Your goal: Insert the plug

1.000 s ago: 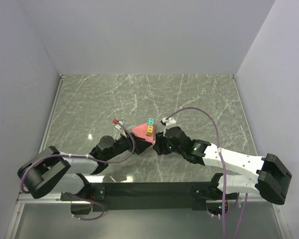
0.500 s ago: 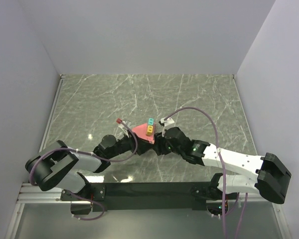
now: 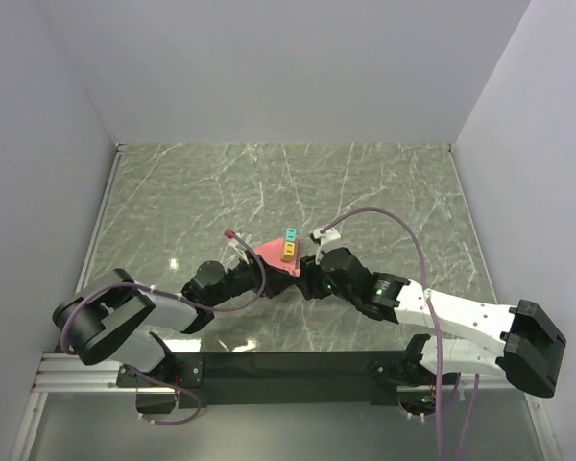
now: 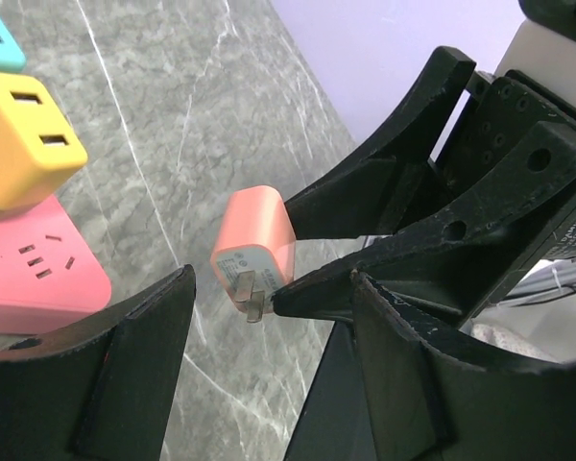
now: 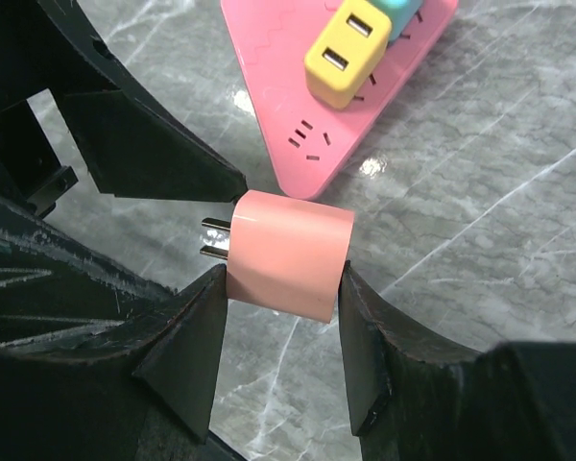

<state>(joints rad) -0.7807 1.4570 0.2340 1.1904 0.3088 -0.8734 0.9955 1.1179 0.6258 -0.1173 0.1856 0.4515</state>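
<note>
I hold the pink plug [image 5: 288,254]; not yet inserted.
Right gripper [image 5: 286,280] clamps it near the power strip [image 5: 293,115]; left gripper [image 4: 274,280] gapes open.

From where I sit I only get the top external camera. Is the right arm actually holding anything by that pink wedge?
Observer: Yes. The right wrist view shows the right gripper clamped on a pink two-prong plug.
Operator: Which way do the prongs point?
Observer: Sideways in that view, not toward the pink power strip.
Operator: Is there anywhere left to plug it in?
Observer: One set of slots near the strip's tip is bare, just below the yellow adapter.
</note>
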